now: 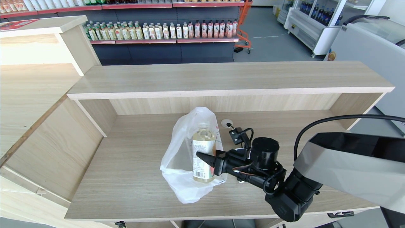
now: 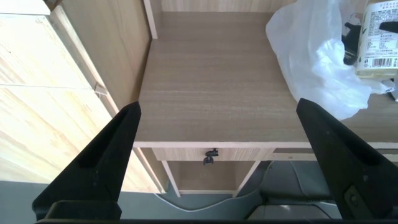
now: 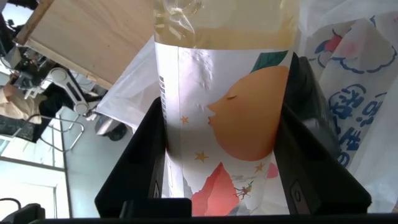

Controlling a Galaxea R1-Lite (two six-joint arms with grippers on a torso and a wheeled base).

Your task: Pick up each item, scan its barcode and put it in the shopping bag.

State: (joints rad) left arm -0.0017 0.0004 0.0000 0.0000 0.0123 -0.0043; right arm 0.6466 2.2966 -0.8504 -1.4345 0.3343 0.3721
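A clear bottle (image 1: 203, 152) of pale yellow drink with a white label stands upright over the white plastic shopping bag (image 1: 180, 164) on the lower counter. My right gripper (image 1: 205, 163) is shut on the bottle around its label, barcode facing the front. In the right wrist view the bottle (image 3: 224, 124) sits squeezed between the two black fingers (image 3: 146, 155), with the bag (image 3: 360, 81) behind it. My left gripper (image 2: 217, 149) hangs open over the counter's front left edge, with nothing between its fingers. The left wrist view catches the bag (image 2: 317, 56) and bottle (image 2: 379, 37) farther off.
The wooden checkout counter (image 1: 126, 164) has a raised back shelf (image 1: 227, 79) and side walls. A round cable hole (image 1: 227, 123) lies just right of the bag's back part. Store shelves of bottles (image 1: 158, 30) and fridges (image 1: 319, 19) stand beyond. Bare counter lies left of the bag.
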